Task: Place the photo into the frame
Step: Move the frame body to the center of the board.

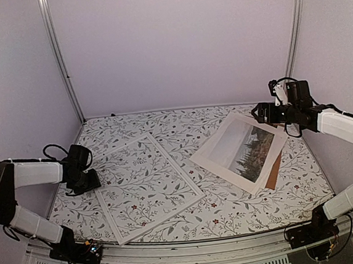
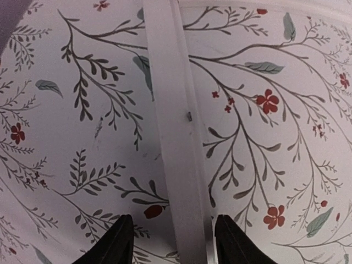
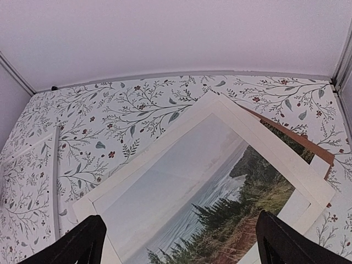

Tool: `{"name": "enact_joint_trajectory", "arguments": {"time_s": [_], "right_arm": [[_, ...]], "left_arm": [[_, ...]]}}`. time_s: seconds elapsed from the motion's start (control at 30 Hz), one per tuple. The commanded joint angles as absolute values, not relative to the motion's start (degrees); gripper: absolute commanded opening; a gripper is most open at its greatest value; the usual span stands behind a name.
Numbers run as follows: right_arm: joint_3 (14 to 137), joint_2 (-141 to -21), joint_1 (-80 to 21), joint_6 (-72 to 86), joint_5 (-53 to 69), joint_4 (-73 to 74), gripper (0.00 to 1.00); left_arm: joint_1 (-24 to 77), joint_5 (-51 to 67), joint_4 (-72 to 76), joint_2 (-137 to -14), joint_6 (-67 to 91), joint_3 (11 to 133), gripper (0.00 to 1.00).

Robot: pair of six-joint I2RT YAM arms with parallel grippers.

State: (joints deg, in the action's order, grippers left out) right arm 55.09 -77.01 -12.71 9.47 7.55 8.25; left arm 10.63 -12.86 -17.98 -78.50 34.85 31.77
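Observation:
The photo (image 1: 243, 151), a white-bordered landscape of dark trees, water and pale sky, lies face up at the right of the table, on a brown backing panel (image 1: 275, 174). It takes up much of the right wrist view (image 3: 209, 181). The thin white frame (image 1: 149, 185) lies flat left of centre; its left rail (image 2: 176, 137) runs up the left wrist view. My left gripper (image 2: 171, 242) is open low over that rail, a finger on each side, holding nothing. My right gripper (image 3: 177, 242) is open and empty, raised above the photo's far right edge.
The table has a floral cloth (image 1: 182, 128). White walls and metal posts (image 1: 58, 56) enclose it on three sides. A corner of the brown panel (image 3: 308, 146) sticks out past the photo. A metal rail (image 1: 193, 254) runs along the near edge.

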Motion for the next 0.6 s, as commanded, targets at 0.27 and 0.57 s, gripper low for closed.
{"name": "enact_joint_trajectory", "arguments": {"time_s": [0.27, 0.57], "right_arm": [[54.7, -76.8, -12.9, 10.3, 8.8, 7.8, 0.99], [55.7, -78.3, -12.9, 11.0, 8.7, 9.9, 0.99]], "left_arm": [[9.7, -10.0, -15.6, -89.3, 28.4, 42.7, 0.30], [8.6, -11.6, -22.8, -104.4, 16.8, 62.0, 0.23]]}}
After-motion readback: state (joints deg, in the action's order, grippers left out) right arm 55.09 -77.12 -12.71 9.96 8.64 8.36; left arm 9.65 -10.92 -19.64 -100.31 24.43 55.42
